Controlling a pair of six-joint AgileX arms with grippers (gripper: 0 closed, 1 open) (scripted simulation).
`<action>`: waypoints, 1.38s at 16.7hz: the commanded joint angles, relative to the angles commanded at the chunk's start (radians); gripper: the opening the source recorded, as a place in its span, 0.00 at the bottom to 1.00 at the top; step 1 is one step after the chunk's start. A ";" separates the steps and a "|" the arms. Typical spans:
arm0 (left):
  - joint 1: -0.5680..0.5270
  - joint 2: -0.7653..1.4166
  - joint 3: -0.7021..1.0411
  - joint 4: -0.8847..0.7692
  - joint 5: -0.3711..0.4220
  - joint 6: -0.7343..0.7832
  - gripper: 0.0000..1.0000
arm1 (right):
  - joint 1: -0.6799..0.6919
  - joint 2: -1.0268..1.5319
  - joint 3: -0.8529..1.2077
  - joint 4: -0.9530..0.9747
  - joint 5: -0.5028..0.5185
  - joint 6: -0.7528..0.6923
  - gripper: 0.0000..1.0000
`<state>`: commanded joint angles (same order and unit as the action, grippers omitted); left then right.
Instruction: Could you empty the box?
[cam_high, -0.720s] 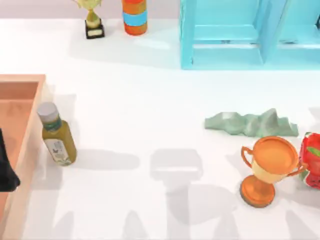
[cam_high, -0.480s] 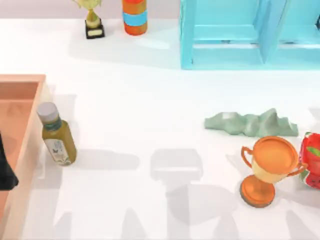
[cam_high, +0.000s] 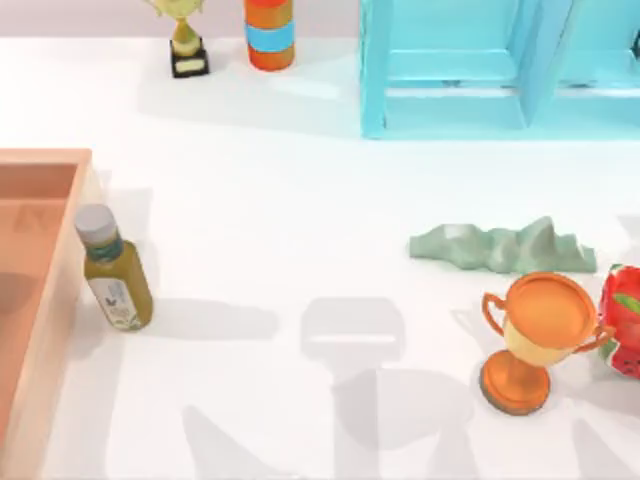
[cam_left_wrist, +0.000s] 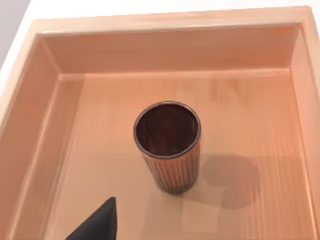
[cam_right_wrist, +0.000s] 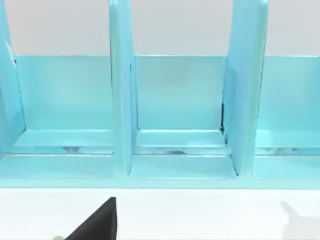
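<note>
As seen, box (cam_left_wrist: 170, 50) (cup-holding) below jaws.

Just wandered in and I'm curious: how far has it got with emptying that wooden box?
One green-yellow juice bottle already stands outside the orange-tan wooden box. Nothing is in hand. A dark brown ribbed cup stands upright on the box floor, so that remains to lift out.

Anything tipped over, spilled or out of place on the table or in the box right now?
Nothing stands out. The cup stands upright on the box floor; the bottle stands upright on the table just outside the box wall.
</note>
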<state>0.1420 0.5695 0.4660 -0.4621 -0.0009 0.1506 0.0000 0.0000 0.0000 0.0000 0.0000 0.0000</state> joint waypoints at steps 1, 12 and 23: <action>0.017 0.101 0.068 -0.066 0.000 0.018 1.00 | 0.000 0.000 0.000 0.000 0.000 0.000 1.00; 0.186 0.959 0.686 -0.677 -0.001 0.197 1.00 | 0.000 0.000 0.000 0.000 0.000 0.000 1.00; 0.208 1.065 0.725 -0.662 -0.001 0.223 1.00 | 0.000 0.000 0.000 0.000 0.000 0.000 1.00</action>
<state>0.3503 1.6348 1.1907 -1.1244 -0.0023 0.3734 0.0000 0.0000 0.0000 0.0000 0.0000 0.0000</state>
